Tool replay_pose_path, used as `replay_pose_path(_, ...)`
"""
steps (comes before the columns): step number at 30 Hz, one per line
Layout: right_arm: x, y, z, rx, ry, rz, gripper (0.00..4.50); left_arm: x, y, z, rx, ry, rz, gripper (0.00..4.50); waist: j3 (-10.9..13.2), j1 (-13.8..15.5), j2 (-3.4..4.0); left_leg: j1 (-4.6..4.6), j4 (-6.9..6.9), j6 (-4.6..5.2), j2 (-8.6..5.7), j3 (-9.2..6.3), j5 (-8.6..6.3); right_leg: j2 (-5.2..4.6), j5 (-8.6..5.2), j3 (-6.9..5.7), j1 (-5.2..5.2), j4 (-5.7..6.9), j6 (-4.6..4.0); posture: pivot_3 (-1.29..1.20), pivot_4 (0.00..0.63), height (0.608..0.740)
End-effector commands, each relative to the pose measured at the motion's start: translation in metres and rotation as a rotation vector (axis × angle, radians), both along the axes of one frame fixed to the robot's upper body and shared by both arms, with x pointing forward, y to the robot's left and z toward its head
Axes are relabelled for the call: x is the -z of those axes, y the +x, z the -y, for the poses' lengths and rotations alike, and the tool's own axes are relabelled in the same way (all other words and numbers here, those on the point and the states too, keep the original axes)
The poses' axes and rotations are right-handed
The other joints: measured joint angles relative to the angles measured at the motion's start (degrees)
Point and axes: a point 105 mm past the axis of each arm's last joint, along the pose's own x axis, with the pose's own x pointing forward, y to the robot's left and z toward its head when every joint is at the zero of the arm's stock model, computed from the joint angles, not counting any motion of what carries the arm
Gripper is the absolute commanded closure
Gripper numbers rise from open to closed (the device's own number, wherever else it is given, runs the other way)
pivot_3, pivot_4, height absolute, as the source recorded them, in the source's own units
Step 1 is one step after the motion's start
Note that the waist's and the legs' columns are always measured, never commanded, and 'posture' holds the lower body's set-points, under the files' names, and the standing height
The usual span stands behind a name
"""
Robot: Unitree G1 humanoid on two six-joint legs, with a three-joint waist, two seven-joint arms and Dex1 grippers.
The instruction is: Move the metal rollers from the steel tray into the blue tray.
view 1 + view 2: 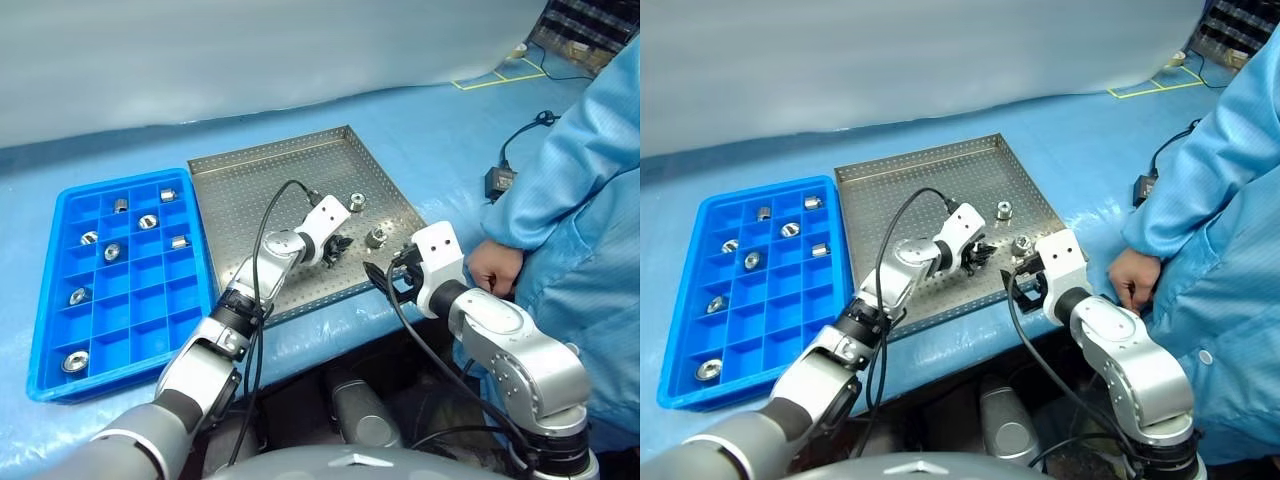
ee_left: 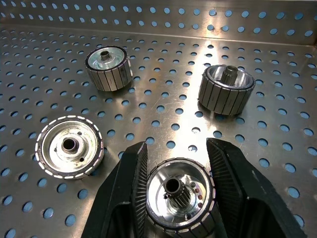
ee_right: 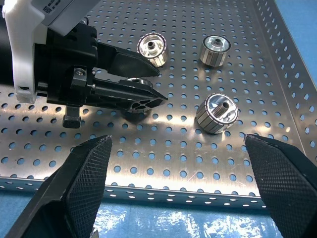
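Note:
The steel tray (image 1: 250,190) lies on the blue table with a few metal rollers (image 1: 357,203) on its right side. My left gripper (image 2: 177,148) is down on the tray floor, shut on one metal roller (image 2: 178,198) that stands upright between its fingers. Three more rollers (image 2: 109,67) lie loose just beyond it. My right gripper (image 3: 177,141) hangs open over the tray's near rim, nothing between its fingers, with the left gripper (image 3: 159,87) close ahead of it. The blue tray (image 1: 60,200) sits left of the steel tray and holds several rollers (image 1: 112,252) in separate compartments.
A person in a light blue coat stands at the right, one hand (image 1: 495,268) resting on the table edge close to my right arm. A black cable and adapter (image 1: 497,180) lie at the far right of the table.

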Motion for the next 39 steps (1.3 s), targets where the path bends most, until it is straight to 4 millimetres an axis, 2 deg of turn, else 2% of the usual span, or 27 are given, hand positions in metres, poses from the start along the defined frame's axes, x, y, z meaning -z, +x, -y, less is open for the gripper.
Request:
replay_pose_path(1,-0.01,0.001,-0.007,-0.062,0.022,0.038,0.0,-0.027,-0.005,0.002,0.028,-0.099,0.033,2.94,0.01,0.02,0.01,0.0,-0.02,0.0,0.02,0.01,0.0,0.0,0.0,0.02,-0.01,0.0,0.0,-0.29,0.15,0.74)
replay_pose_path(6,-0.022,-0.009,-0.031,-0.255,0.091,0.065,0.0,-0.046,-0.014,-0.018,0.009,-0.145,0.03,2.94,0.02,0.35,0.03,0.02,-0.03,0.01,0.03,0.0,0.0,0.01,0.01,0.05,-0.02,0.01,0.03,-0.22,0.15,0.74)
replay_pose_path(8,-0.027,-0.014,-0.04,-0.347,0.126,0.076,0.0,-0.057,-0.017,-0.035,-0.035,-0.154,0.051,2.94,0.02,0.71,0.03,0.1,-0.06,0.01,0.04,-0.01,0.01,0.04,0.02,0.1,0.01,0.04,0.03,-0.19,0.15,0.74)
replay_pose_path(12,-0.03,-0.015,-0.049,-0.424,0.145,0.088,0.0,-0.073,-0.02,-0.082,-0.244,-0.174,0.111,2.94,0.02,2.46,0.03,0.33,-0.12,0.0,0.02,-0.05,0.01,0.1,0.01,0.21,0.13,0.12,0.02,-0.13,0.15,0.74)
replay_pose_path(15,-0.027,-0.006,-0.049,-0.428,0.132,0.082,0.0,-0.072,-0.023,-0.124,-0.467,-0.136,0.141,2.94,0.02,4.68,0.03,0.49,-0.13,0.0,0.0,-0.07,0.01,0.11,-0.03,0.23,0.19,0.18,-0.03,-0.05,0.15,0.74)
replay_pose_path(18,-0.025,-0.001,-0.052,-0.447,0.121,0.07,0.0,-0.069,-0.034,-0.165,-0.691,-0.102,0.156,2.94,0.03,7.5,0.02,0.52,-0.11,0.0,-0.02,-0.05,0.01,0.1,-0.03,0.24,0.2,0.19,-0.04,-0.01,0.15,0.74)
replay_pose_path(22,-0.025,0.003,-0.058,-0.473,0.113,0.065,0.0,-0.065,-0.056,-0.193,-0.823,-0.059,0.149,2.94,0.03,11.52,0.0,0.46,-0.14,-0.02,-0.01,-0.01,0.0,0.09,-0.04,0.24,0.13,0.16,-0.07,0.03,0.15,0.74)
replay_pose_path(28,-0.021,0.008,-0.061,-0.481,0.098,0.05,0.0,-0.056,-0.075,-0.218,-0.934,-0.007,0.122,2.94,0.03,15.94,-0.06,0.39,-0.11,-0.02,-0.01,-0.01,-0.01,0.03,-0.07,0.12,0.15,0.01,-0.13,0.06,0.15,0.74)
replay_pose_path(39,-0.019,0.01,-0.061,-0.475,0.087,0.049,0.0,-0.049,-0.08,-0.232,-1.024,0.013,0.101,2.94,0.03,16.56,-0.06,0.33,-0.1,0.01,0.0,-0.02,-0.04,-0.06,-0.06,-0.07,0.2,-0.06,-0.14,0.05,0.15,0.74)
